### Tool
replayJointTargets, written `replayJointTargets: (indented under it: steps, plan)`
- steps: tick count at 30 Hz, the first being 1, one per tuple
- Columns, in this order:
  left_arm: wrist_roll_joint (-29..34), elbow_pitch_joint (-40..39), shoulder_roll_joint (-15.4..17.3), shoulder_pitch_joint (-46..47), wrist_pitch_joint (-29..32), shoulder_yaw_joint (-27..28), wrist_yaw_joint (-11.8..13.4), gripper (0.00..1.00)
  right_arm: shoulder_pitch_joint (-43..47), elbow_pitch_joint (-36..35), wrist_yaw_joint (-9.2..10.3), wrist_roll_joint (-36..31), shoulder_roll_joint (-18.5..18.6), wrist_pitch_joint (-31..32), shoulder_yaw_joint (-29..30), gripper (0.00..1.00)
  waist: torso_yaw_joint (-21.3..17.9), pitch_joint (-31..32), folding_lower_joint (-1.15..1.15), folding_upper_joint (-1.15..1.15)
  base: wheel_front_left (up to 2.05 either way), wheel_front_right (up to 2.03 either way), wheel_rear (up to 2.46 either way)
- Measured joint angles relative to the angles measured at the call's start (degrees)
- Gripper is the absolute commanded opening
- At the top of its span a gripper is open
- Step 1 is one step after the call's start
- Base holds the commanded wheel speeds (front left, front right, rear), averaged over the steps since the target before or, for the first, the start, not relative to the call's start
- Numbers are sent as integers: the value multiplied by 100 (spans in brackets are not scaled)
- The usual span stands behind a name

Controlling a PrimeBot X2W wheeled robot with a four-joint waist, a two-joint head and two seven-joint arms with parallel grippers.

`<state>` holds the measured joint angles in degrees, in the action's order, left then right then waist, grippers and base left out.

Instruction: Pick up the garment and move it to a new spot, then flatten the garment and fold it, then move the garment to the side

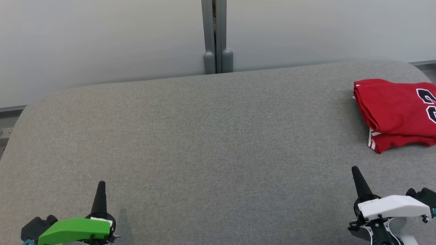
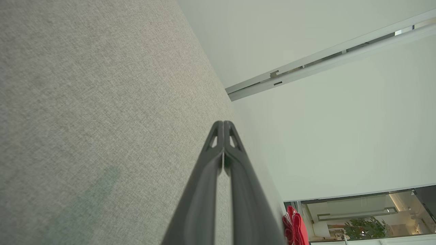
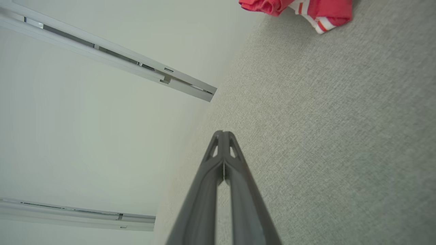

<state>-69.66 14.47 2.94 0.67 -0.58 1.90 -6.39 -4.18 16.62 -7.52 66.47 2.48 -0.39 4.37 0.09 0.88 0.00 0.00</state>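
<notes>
Two sets of jaws, left and right, both pinched closed with nothing in them, at the near side of the grey bench (image 1: 218, 143). Folded red garment (image 1: 391, 115) sits at the far right of it. The black digits are half cut off; one looks like a 2.

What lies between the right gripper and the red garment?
Only bare grey fabric surface; the head view shows the right gripper short of the folded red garment, not touching it.

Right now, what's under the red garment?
The folded red garment lies on the grey fabric table; nothing pokes out at its edges. Its right part is cropped, and anything beneath the layers is hidden.
</notes>
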Motion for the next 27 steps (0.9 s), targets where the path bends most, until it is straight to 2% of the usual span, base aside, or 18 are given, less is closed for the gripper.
replayJointTargets:
  steps: [27]
  plan:
    - [-1210,-21,3,248,355,218,-51,0,-104,-134,1,1345,12,366,108,0,-4,-49,0,0,0,0,0]
